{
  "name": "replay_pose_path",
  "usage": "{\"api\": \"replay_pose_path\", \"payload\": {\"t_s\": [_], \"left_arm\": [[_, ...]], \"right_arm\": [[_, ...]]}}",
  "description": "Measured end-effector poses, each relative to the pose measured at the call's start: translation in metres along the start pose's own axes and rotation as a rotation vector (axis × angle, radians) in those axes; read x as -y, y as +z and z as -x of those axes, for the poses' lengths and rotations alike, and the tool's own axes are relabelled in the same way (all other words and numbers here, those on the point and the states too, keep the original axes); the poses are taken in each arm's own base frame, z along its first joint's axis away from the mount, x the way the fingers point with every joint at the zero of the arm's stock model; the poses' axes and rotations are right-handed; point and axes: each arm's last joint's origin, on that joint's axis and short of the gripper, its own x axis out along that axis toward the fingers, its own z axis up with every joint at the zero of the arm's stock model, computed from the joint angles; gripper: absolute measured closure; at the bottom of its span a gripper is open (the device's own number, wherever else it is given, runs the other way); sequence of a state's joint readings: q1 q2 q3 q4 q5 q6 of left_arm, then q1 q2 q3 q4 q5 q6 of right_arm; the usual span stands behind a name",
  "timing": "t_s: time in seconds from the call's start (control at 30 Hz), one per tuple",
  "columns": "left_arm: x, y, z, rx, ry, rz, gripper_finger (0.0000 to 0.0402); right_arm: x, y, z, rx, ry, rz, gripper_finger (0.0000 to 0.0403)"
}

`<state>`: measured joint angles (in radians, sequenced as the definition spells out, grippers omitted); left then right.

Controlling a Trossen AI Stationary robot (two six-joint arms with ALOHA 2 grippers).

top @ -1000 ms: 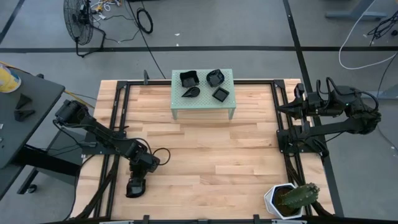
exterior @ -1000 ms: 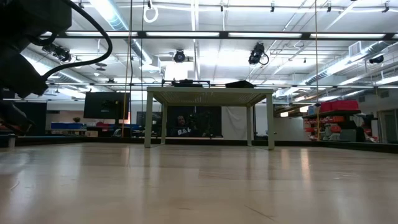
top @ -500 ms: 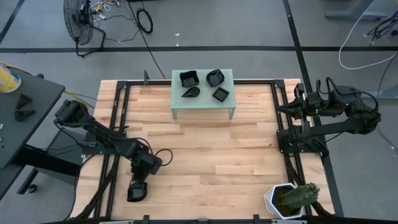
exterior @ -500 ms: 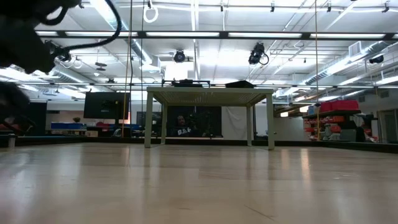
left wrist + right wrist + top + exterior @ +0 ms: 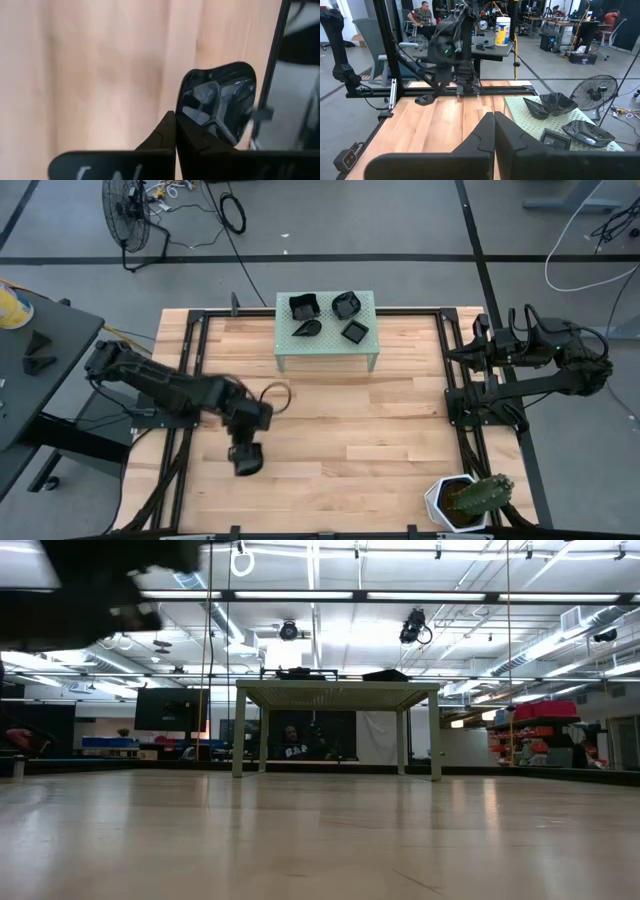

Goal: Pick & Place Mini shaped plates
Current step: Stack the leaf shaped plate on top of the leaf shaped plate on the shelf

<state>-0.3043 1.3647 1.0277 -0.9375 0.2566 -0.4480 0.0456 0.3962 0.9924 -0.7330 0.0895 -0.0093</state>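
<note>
Since half a second ago the left arm has been swinging away from the table's near left corner toward its middle, carrying the left gripper [image 5: 246, 460] farther in over the wood.

In the left wrist view its fingers [image 5: 165, 131] are pressing together on the near rim of a glossy black plate [image 5: 220, 100], which is sticking out past the tips over the bare planks. Pinching the raised edge looks like the only workable hold on so shallow a dish, and it is leaving the dish's hollow free. The plate is riding clear of the wood, not skimming it.

Farther out, the table [image 5: 330, 430] is lying open between the gripper and the pale green stand [image 5: 325, 352] at its far edge, so the carry is probably heading that way.

The stand is acting as the holder. Four plates are sitting apart on its perforated top:
- a squarish one [image 5: 304, 306]
- a wavy one [image 5: 346, 304]
- a leaf shape [image 5: 308, 327]
- a small square [image 5: 354, 331]

The held plate would seemingly be the fifth.

The right gripper [image 5: 472, 352] is waiting folded at the table's right edge, its fingers [image 5: 487, 131] closed on nothing. The white cactus pot [image 5: 440, 502] is holding only its cactus at the near right corner.
</note>
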Motion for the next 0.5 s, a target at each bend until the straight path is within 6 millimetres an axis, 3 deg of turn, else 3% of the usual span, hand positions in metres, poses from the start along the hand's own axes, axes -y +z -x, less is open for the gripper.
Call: {"api": "replay_pose_path", "payload": {"t_s": [0.27, 0.5], "left_arm": [[-0.033, 0.049, 0.052, 0.277, 0.123, 0.028, 0.0401], [-0.074, 0.083, 0.077, 0.472, 0.168, 0.048, 0.0401]], "right_arm": [[0.0, 0.0, 0.0, 0.0, 0.0, 0.0, 0.0399], [0.0, 0.0, 0.0, 0.001, 0.0, 0.0, 0.0399]]}}
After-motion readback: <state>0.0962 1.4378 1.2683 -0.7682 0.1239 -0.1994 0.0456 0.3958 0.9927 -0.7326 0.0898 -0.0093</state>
